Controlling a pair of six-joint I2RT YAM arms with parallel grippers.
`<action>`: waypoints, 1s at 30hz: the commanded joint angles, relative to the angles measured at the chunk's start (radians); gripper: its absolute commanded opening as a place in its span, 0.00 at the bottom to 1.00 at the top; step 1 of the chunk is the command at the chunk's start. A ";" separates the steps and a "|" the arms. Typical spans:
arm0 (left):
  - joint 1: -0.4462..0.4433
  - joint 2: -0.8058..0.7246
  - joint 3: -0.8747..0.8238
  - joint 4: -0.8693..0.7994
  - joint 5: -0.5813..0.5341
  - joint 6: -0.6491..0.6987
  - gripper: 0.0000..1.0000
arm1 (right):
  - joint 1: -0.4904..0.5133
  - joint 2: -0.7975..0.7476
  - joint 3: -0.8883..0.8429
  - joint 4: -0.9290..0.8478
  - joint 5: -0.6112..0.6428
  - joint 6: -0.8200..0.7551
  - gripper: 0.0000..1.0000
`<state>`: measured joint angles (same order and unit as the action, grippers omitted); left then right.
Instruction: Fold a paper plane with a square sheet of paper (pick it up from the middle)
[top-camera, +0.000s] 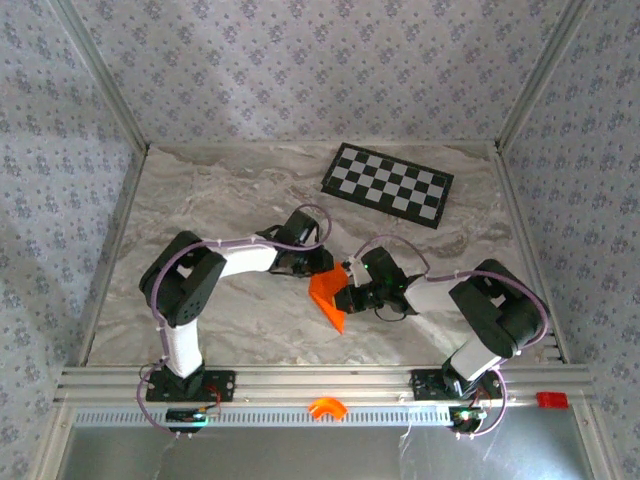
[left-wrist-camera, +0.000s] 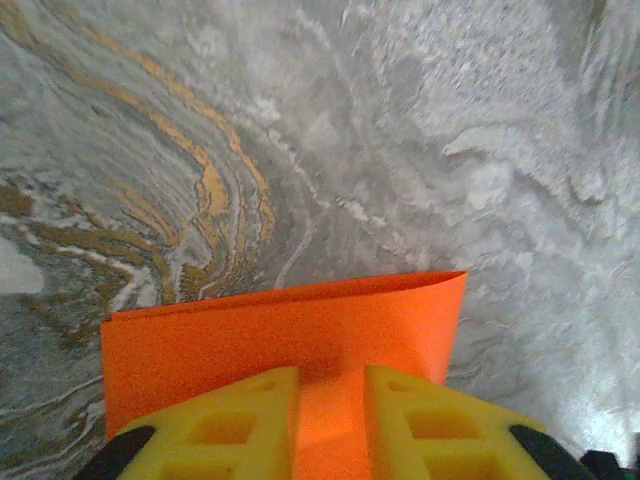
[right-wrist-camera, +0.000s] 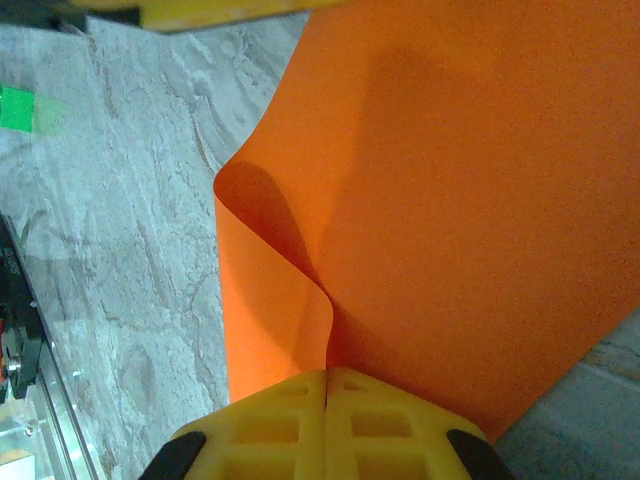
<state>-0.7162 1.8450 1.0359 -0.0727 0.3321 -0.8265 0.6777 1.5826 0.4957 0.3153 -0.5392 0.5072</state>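
- The left hand (top-camera: 316, 268) is on the near side of the checkerboard (top-camera: 387, 184) and a little to its left, low over the marbled counter (top-camera: 220, 200).
- In its wrist view, the two yellow fingers (left-wrist-camera: 240, 420) stand slightly apart, so the hand is released. Orange shows through the gap between them. The fingers reach over the near edge of the sheet, and I cannot tell whether they touch it.
- The orange paper (top-camera: 327, 300) is also on the near side of the checkerboard, between the two hands. It is folded into an angular shape, with one pointed corner toward the arm bases.
- The right hand (right-wrist-camera: 326, 375) is clenched on the orange paper just to the paper's right, nearer than the checkerboard. Its yellow fingers are pressed tight together. A curled fold of the sheet runs straight into the seam between them, and the rest of the sheet fans out beyond.
- A small green piece (right-wrist-camera: 15, 108) lies on the counter in the right wrist view.
- A small orange arch-shaped part (top-camera: 325, 407) sits on the front rail, well apart from the checkerboard.
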 joint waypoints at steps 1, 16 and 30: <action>-0.008 -0.099 0.005 -0.049 -0.048 0.011 0.25 | 0.007 0.040 -0.006 -0.048 0.034 -0.016 0.00; -0.118 -0.363 -0.349 0.234 -0.042 -0.254 0.06 | -0.008 0.053 -0.006 -0.052 0.032 -0.018 0.00; -0.150 -0.316 -0.453 0.385 -0.065 -0.372 0.05 | -0.007 0.062 -0.013 -0.039 0.039 -0.010 0.00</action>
<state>-0.8604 1.5101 0.5835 0.2718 0.2722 -1.1774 0.6735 1.5974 0.4965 0.3386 -0.5549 0.5076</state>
